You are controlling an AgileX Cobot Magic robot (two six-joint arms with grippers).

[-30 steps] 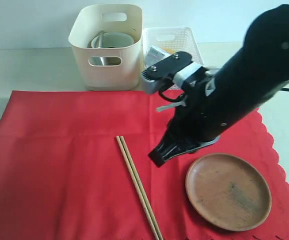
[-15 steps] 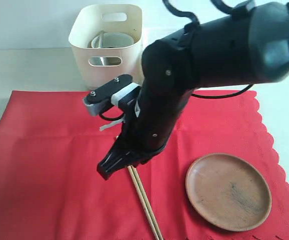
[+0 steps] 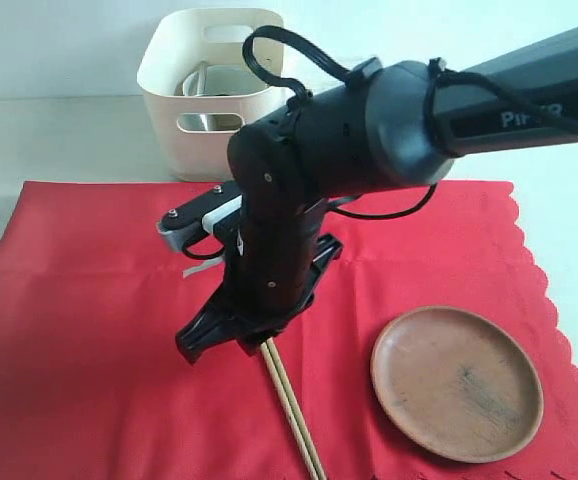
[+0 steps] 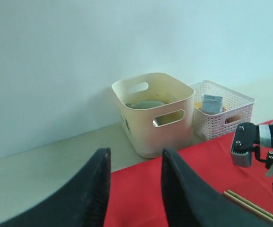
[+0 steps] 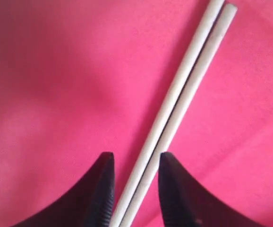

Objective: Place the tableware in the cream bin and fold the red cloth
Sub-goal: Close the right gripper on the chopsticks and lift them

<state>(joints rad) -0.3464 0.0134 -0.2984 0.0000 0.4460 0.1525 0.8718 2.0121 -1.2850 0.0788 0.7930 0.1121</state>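
Right end effector [image 5: 135, 158] down over pair of chopsticks [image 5: 183, 90], jaws parted either side of sticks, not yet gripping. My left end effector [image 4: 135, 156] held clear, released, empty. Cream bin [image 3: 219, 150] at tabletop's far edge holds white bowl [image 3: 231, 82]. Steel glint through handle cut-out, likely cup. Left to do, by my read: chopsticks and wooden plate [image 3: 456, 382], both lying on red cloth [image 3: 89, 300] toward near edge. Then fold cloth, now spread flat.
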